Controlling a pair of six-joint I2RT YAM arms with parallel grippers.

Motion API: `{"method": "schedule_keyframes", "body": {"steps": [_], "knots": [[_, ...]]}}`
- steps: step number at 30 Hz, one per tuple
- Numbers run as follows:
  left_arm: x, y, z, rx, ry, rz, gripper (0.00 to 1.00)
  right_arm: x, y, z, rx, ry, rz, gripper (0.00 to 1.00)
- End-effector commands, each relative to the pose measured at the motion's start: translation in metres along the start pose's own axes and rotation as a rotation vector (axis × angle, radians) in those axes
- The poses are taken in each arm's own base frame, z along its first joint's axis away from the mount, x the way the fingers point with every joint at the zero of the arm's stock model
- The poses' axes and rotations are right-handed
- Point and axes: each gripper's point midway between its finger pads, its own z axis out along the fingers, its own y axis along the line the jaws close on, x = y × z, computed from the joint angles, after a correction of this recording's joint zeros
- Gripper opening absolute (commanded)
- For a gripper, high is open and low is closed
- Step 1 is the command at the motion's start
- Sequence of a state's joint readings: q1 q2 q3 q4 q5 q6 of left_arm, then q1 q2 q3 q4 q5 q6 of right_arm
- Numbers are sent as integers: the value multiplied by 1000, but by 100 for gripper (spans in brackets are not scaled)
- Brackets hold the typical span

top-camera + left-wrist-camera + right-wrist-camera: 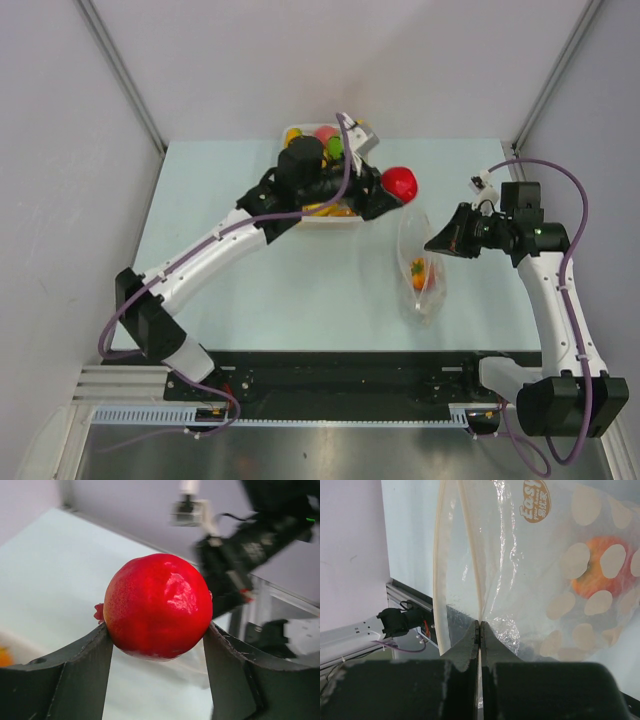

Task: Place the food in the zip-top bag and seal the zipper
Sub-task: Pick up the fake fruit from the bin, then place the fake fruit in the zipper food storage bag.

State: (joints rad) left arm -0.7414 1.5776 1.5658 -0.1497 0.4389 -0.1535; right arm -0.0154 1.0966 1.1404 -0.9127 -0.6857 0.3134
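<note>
zip-top bag (520,555) pinched by right fingers (472,641), left fingers (97,652) clamping red fruit (157,605), basket (325,222) half-hidden

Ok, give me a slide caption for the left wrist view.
Left gripper clasping a glossy red toy fruit above the pale table.

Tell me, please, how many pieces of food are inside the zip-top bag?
2: an orange piece and a red fruit lie inside the zip-top bag, showing through its printed side; more may be hidden by the crinkled plastic.
</note>
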Motion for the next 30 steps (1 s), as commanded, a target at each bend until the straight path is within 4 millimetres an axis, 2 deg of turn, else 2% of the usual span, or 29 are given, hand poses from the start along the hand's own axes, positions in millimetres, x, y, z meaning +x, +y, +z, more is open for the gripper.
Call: {"method": "schedule_keyframes", "body": {"steps": [1,4,6,9,12,13,14,16,17,20,21,23,24,25,26,27,29,30], "knots": [[35,-52,21,139,77,-55,61,-5,6,-9,2,-39,-31,0],[58,-56,40,142,133,-71,63,-5,7,-11,3,-45,-38,0],[80,-50,50,119,196,-85,63,-5,6,-14,12,-48,-43,0],[103,-38,53,72,262,-89,63,-6,2,-19,43,-57,-49,0],[115,-31,48,42,296,-66,66,-9,-5,-25,77,-78,-48,0],[113,-29,47,33,296,-56,69,-10,-6,-26,79,-81,-48,0],[117,-28,44,28,315,-43,81,-10,-8,-25,87,-82,-47,0],[106,-28,42,26,314,-14,99,-11,-11,-25,97,-83,-50,0],[105,-27,37,19,333,6,100,-10,-14,-24,105,-79,-44,0],[76,-21,21,5,281,31,100,-8,-16,-22,107,-73,-40,0],[69,-3,12,-29,262,19,100,-7,-16,-22,106,-70,-39,0],[54,18,-3,-80,226,8,100,-8,-16,-22,106,-71,-41,0],[54,48,-15,-147,220,-6,100,-8,-16,-22,105,-74,-41,0],[53,66,-23,-197,211,-10,100,-9,-16,-22,103,-75,-42,0],[53,82,-30,-235,208,-3,99,-9,-15,-21,100,-74,-41,0],[57,115,-45,-320,213,-15,100,-9,-15,-21,99,-73,-41,0],[67,147,-58,-402,243,14,100,-9,-16,-20,99,-73,-38,0],[77,179,-70,-495,272,11,100,-10,-16,-20,97,-73,-35,0]]}}
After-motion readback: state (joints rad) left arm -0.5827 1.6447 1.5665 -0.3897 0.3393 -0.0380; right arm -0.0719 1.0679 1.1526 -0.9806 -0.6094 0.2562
